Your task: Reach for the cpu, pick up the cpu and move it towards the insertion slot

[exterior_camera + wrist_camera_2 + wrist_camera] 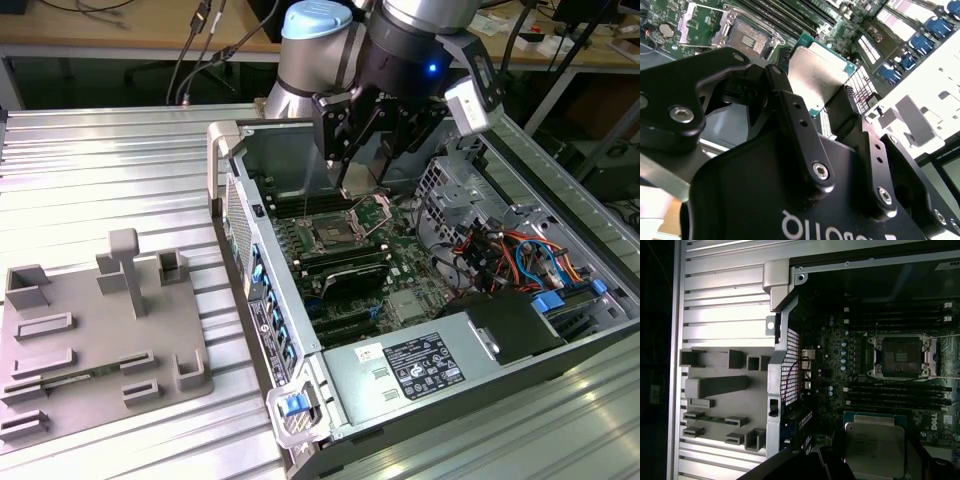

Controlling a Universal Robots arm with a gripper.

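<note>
While the black fingers (790,107) press on two opposite edges of the cpu (817,75), the chip is clamped between them and held clear of the board, its silvery face and thin green rim plain in the second wrist view. In the first wrist view the cpu (874,447) shows as a pale square with a green border, lying in the picture beside the long black memory slots (897,392), with the gripper's dark body next to it. The gripper (358,180) in the exterior view hangs inside the open computer case (590,330), just above the green motherboard (410,265), carried by a silver and blue arm (315,45) that comes in from the far side. The insertion slot (333,237) lies just below and a little toward the exterior view's left of the gripper, its shiny frame open around a dark centre; in the first wrist view the insertion slot (901,356) sits on the far side of the memory slots from the chip, and in the second wrist view the insertion slot (747,36) lies just beyond the held chip. Outside the case, toward the exterior view's left, a grey tray (60,385) with upright blocks (125,265) rests on the ribbed metal bench (100,170).
</note>
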